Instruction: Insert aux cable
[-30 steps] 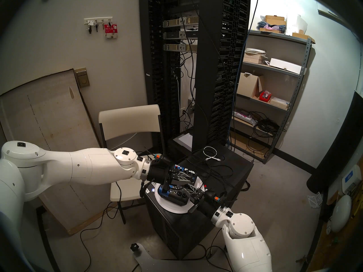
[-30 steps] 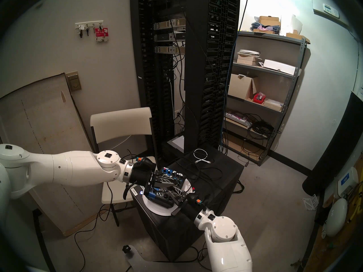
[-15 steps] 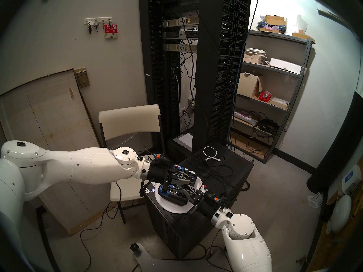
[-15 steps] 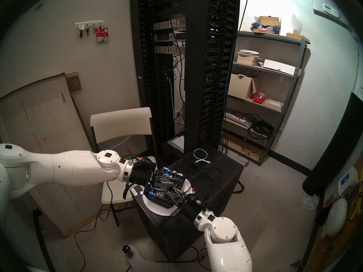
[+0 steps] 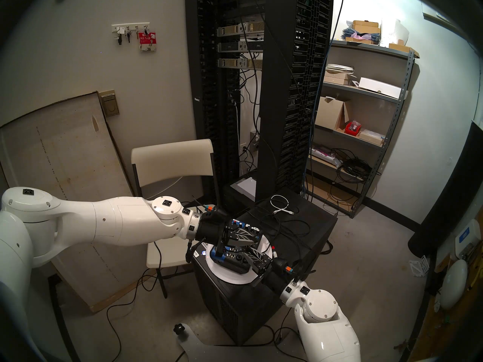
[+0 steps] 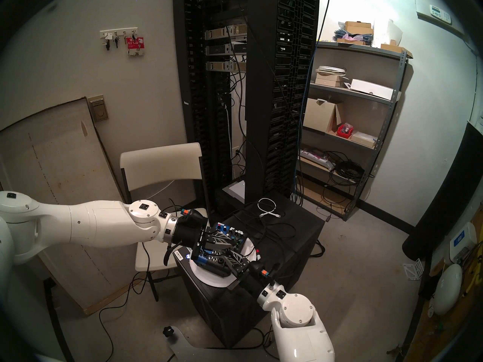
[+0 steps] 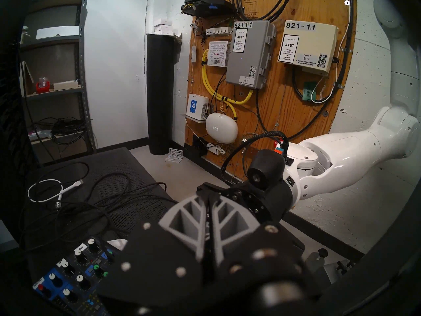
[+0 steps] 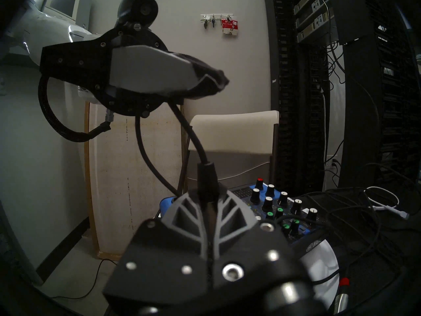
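Observation:
A blue audio mixer (image 5: 235,262) sits on a white round plate (image 5: 235,277) on top of a black case. My right gripper (image 8: 206,194) is shut on the aux cable's dark plug (image 8: 206,175), just above the mixer's (image 8: 273,203) near right side. The plug's pin is hidden between the fingers. From the plug the thin black cable (image 8: 189,133) climbs into the underside of my left gripper (image 8: 218,83), which is shut and hovers over the mixer. In the head view my left gripper (image 5: 258,237) points right, with my right gripper (image 5: 247,247) just below its tip.
A plug with a red ring (image 8: 344,282) lies by the plate's right edge. A white coiled cable (image 5: 281,203) and loose black leads lie on the black case (image 5: 313,230). A folding chair (image 5: 172,160) stands to the left. A server rack (image 5: 271,92) and shelving (image 5: 366,92) stand behind.
My right arm has drawn back a little toward the lower right, its gripper still shut on the plug. The left arm has not moved.

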Motion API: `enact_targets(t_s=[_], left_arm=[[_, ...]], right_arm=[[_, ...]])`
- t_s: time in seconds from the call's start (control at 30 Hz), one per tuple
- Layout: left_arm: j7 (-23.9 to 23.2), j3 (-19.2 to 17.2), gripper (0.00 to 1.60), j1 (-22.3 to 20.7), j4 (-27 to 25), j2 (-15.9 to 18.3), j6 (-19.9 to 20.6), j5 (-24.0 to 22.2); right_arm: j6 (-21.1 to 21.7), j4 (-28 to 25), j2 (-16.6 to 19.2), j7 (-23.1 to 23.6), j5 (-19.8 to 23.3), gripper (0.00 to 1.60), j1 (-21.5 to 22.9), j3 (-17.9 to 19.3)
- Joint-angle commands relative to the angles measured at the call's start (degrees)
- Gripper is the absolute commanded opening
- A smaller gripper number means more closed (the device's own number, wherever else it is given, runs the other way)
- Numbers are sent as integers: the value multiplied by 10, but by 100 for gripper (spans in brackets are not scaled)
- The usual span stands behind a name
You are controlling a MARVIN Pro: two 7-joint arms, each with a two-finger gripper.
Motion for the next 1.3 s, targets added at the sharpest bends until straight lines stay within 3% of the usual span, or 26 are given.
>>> enact_targets(t_s=[0.0,1.27], left_arm=[[1,-6,0,-10,-2,2,1,-1],[12,1,0,-23,-13,6,23,21]], right_arm=[[-13,2,0,3,8,0,-7,-2],[-52,50,3,-28,-6,0,5,-9]])
